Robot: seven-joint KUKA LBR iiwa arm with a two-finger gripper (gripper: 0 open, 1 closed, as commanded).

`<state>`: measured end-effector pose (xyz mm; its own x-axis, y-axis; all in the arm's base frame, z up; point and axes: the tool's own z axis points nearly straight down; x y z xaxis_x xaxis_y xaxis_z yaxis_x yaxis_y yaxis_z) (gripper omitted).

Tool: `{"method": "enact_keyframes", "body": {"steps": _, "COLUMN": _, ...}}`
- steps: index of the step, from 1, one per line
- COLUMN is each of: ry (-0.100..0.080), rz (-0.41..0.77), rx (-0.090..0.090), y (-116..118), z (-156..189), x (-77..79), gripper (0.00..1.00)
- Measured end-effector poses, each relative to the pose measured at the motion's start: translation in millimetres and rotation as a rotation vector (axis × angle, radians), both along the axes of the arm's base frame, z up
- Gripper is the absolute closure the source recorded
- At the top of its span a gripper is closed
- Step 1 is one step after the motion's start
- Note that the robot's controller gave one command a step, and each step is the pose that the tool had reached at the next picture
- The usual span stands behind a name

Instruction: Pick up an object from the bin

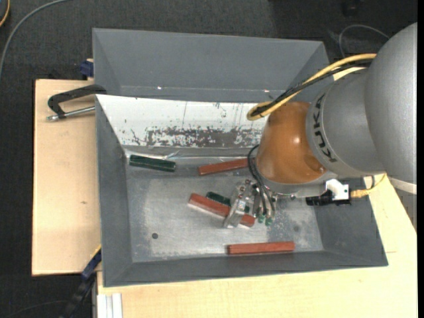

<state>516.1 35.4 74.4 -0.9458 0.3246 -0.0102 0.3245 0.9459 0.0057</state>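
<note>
Arm [377,111] is reaching in from the right, its orange cover [288,148] hanging over the right half of the bin [199,58]. Gripper [244,211] is sitting low, right of the floor's middle, in a small cluster of things. Spread or pressed together: cannot tell, as the metal parts are blending with what is lying under them. Red block [207,204] is lying tilted just left of the gripper, its right end touching or nearly touching the gripper. Green piece [216,197], small and dark, is resting against the block's upper edge. Red scrap [247,221] is showing just beside the gripper's tip on the near side; whether it is being pinched cannot be told. Front bar [260,248], long and red-brown, is lying flat along the near wall, apart from the gripper. Back bar [222,167], also red-brown, is lying at the foot of the far wall, left of the cover. Green bar [152,163] is lying further left along that wall, well apart from the cluster.
</note>
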Motion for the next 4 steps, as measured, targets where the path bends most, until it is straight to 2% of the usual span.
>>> {"method": "enact_keyframes", "body": {"steps": 1, "ry": 0.009, "rz": 0.0, "rx": -0.001, "y": -0.3, "z": -3.6, "x": -3.0, "gripper": 0.0}}
{"method": "enact_keyframes", "body": {"steps": 2, "ry": 0.006, "rz": 0.09, "rx": -0.002, "y": 27.3, "z": -3.4, "x": -2.0, "gripper": 0.0}}
{"method": "enact_keyframes", "body": {"steps": 3, "ry": 0.002, "rz": 0.09, "rx": -0.002, "y": 27.0, "z": -1.2, "x": -0.4, "gripper": 1.0}}
{"method": "enact_keyframes", "body": {"steps": 4, "ry": 0.007, "rz": 0.091, "rx": -0.002, "y": 27.1, "z": -3.6, "x": -2.1, "gripper": 0.0}}
